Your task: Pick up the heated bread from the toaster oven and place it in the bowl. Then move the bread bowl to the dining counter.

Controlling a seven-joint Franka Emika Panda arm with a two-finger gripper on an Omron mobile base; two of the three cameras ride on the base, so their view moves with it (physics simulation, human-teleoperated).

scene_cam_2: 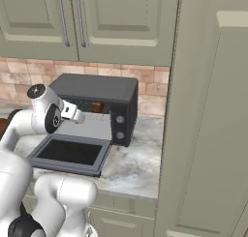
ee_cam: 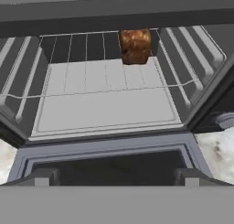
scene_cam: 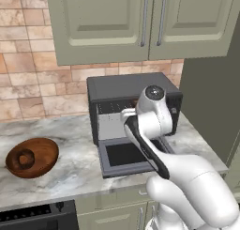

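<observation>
Marble counter w/ brick behind: toaster oven mid-frame, door down. Heated bread sits on rack at back, top center of hand view, not yet picked. Gripper spread wide, empty, at door. Bowl lower left; everything left to do.

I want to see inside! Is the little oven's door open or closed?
Open. The toaster oven door lies dropped flat in front, and the bread shows on the wire rack inside.

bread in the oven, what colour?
Mottled brown with orange-tan flecks; the heated bread shows best in the hand view.
</observation>
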